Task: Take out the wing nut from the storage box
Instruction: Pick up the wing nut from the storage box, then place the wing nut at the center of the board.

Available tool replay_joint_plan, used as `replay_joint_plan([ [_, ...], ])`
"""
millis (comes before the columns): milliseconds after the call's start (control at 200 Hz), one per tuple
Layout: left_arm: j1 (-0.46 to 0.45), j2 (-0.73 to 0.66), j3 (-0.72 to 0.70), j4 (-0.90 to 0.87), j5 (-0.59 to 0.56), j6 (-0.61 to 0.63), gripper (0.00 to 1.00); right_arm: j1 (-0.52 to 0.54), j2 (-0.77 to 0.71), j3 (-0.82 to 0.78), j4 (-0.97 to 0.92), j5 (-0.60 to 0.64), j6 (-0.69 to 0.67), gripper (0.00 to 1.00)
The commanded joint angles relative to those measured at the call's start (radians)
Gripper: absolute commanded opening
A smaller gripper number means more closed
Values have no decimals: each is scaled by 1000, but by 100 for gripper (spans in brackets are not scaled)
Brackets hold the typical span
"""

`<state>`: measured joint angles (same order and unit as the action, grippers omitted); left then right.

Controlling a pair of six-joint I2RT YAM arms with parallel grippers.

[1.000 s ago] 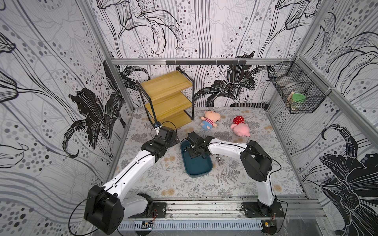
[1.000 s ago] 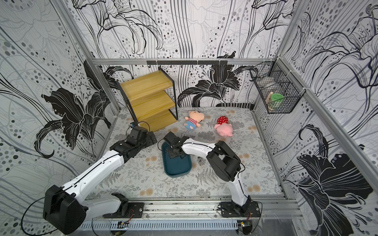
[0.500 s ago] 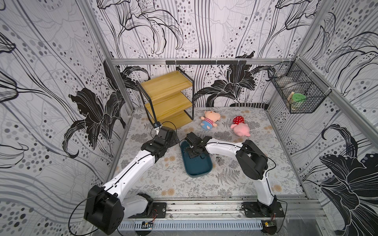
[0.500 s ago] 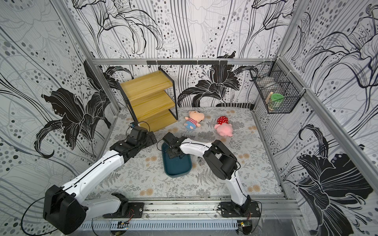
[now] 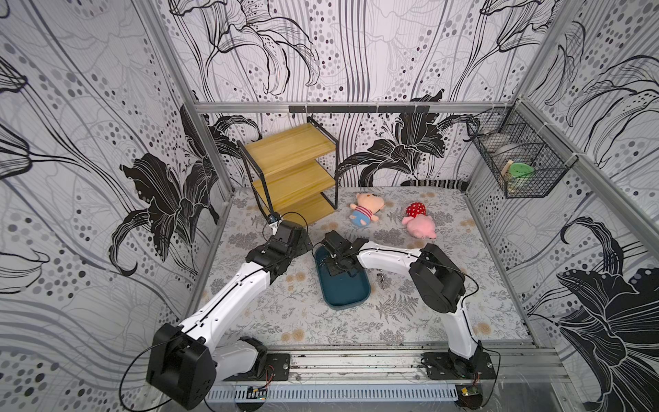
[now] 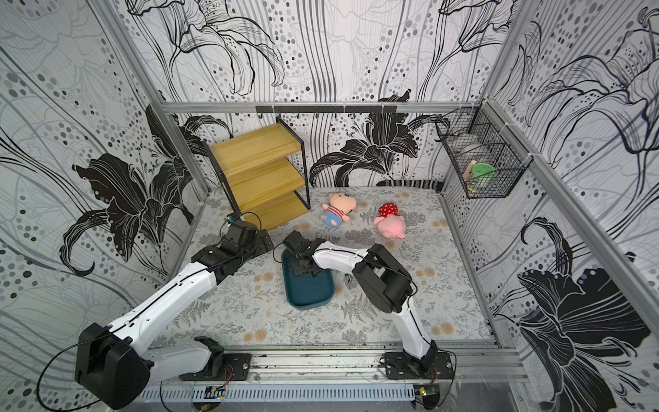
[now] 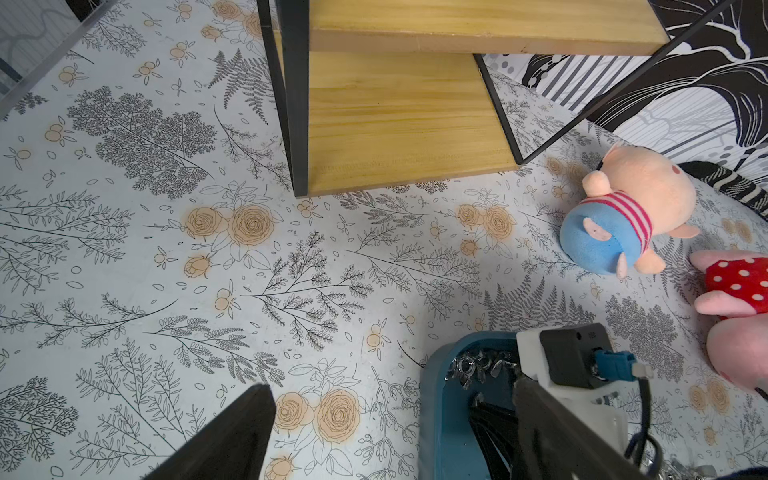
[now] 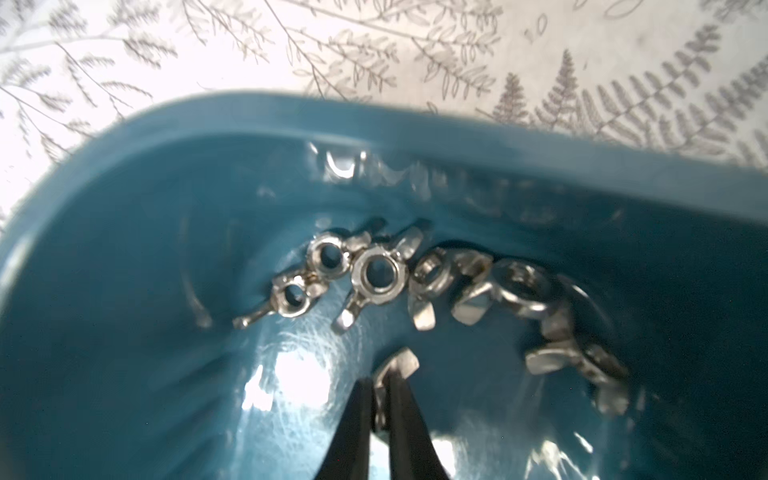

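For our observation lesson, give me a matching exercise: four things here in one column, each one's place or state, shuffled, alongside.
1 right pincer
2 wire mesh basket
3 striped-shirt plush
4 storage box

A hangs on the side wall
B shut on a wing nut
C holds loose wing nuts
D lies beside the pink plush

Pairs: 1-B, 2-A, 3-D, 4-C

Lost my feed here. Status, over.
Left claw open, beside storage box. Right claw shut on wing nut, inside box. Other nuts apart, nothing blocking.
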<state>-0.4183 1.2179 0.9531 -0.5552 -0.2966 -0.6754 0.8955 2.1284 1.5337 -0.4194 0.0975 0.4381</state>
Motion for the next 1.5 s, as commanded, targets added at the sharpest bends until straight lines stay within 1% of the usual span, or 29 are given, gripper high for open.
replay_joint_plan([
  [0, -2, -13, -5, 2, -19, 10, 95, -6, -10, -13, -35, 14, 10, 10],
  [441, -2, -11, -8, 9, -15, 6, 95, -6, -163, -60, -36, 30, -2, 8],
  [931, -2, -5, -2, 14, -7, 2, 95, -16, -319, -136, -63, 97, -5, 6],
  [1152, -2, -7, -2, 14, -7, 2, 95, -45, -401, -189, -85, 131, -9, 6],
  [1287, -2, -6, -1, 14, -7, 2, 95, -78, -454, -253, -89, 144, -3, 6],
  [1307, -2, -7, 0, 14, -7, 2, 95, -84, -484, -264, -88, 145, -4, 6],
  [1492, -3, -3, 7, 14, -5, 0, 95, -138, -578, -350, -105, 158, -1, 6],
])
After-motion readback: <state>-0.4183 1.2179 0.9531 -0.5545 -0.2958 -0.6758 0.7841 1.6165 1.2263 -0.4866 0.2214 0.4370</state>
